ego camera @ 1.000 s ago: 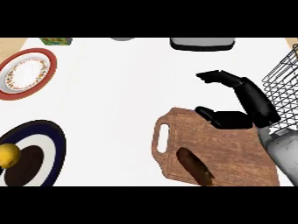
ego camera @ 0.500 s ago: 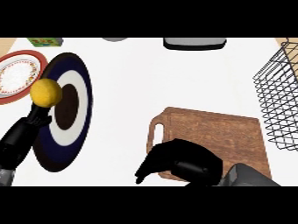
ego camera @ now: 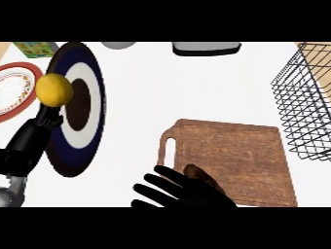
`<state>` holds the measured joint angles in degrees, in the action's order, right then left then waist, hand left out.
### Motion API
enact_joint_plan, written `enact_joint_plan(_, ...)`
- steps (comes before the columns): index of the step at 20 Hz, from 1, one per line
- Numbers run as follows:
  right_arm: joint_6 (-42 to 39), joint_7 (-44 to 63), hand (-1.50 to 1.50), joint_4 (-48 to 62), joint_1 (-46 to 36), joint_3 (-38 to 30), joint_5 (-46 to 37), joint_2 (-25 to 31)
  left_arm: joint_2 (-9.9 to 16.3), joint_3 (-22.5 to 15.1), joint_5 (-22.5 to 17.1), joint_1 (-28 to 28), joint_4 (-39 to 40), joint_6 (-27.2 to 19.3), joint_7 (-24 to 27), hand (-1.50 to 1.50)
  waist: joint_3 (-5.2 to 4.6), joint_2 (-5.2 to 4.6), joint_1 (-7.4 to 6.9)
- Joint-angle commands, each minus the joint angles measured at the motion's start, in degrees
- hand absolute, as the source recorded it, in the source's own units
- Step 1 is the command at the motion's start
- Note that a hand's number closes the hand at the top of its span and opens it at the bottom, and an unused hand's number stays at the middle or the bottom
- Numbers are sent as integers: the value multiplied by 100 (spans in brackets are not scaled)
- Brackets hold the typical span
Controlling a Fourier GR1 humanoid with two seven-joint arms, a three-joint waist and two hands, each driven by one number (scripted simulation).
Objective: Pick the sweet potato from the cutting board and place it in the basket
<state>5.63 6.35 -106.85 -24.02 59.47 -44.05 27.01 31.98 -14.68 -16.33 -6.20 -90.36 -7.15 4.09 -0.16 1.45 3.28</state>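
Sweet potato (ego camera: 197, 176), in the head view, lies at the cutting board's (ego camera: 233, 155) seven o'clock corner, half hidden under our right robot hand (ego camera: 179, 192) with fingers spread; we judge the grasp pending, then a carry toward the basket (ego camera: 319, 107) at two o'clock.

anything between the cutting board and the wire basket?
Nothing. In the head view, only bare white counter separates the cutting board from the wire basket.
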Motion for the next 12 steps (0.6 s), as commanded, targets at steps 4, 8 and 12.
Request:
enact_joint_plan(4,-2057,1876,-150,-991,-588,240,-1407,609,-33,10,-11,120,32,82,108,0,-34,41,-4)
enact_joint_plan(8,-3813,2718,-150,-1744,-543,321,-939,524,-75,32,63,-201,116,74,15,0,-21,-46,-46)
enact_joint_plan(12,-5218,3774,-150,-2375,-135,512,-512,-22,-67,135,10,-69,243,238,243,0,-14,-79,-133)
